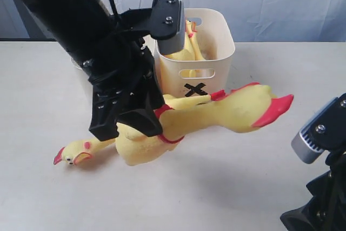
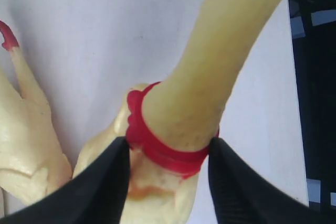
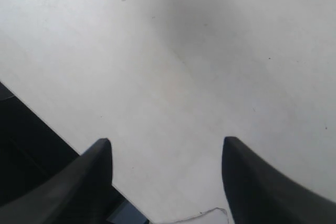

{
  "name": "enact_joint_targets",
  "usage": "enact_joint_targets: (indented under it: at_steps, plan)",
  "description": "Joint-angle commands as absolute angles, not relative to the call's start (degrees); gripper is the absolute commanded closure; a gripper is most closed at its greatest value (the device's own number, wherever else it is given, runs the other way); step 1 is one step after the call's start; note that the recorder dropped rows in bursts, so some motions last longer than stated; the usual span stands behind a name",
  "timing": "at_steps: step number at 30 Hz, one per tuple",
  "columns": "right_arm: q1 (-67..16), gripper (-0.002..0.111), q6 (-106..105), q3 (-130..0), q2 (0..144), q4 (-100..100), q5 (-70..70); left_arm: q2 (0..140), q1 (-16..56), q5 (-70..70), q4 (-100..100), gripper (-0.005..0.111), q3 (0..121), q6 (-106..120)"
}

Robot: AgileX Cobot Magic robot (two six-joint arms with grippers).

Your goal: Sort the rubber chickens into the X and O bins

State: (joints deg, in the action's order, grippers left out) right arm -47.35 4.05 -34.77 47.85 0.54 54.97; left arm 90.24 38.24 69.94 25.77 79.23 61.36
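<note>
From outside, my left gripper (image 1: 136, 125) clamps the large rubber chicken (image 1: 232, 112) at its red neck band (image 1: 161, 111), on the near side of the X bin (image 1: 219, 52); I judge that narrow spot grips best. My left wrist confirms both jaws pinching the band. My right gripper (image 3: 167, 156) gapes wide over bare table (image 3: 184, 51).

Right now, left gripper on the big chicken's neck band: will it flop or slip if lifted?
Probably floppy: the large chicken stretches long on both sides of the left gripper, so head and body may sag and swing. Slipping looks less likely: the jaws pinch at the raised red neck band, which should catch them.
</note>
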Motion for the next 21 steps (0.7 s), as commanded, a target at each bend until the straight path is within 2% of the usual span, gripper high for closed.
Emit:
enact_joint_targets:
  at_steps: [1,21]
  plan:
    - [-47.43,0.050,4.06,-34.59,47.41,0.58,54.57,88.41,38.49,69.96,25.52,0.107,80.14,59.21]
    - [-47.43,0.050,4.06,-34.59,47.41,0.58,54.57,85.68,38.49,69.96,3.77,0.107,80.14,46.37]
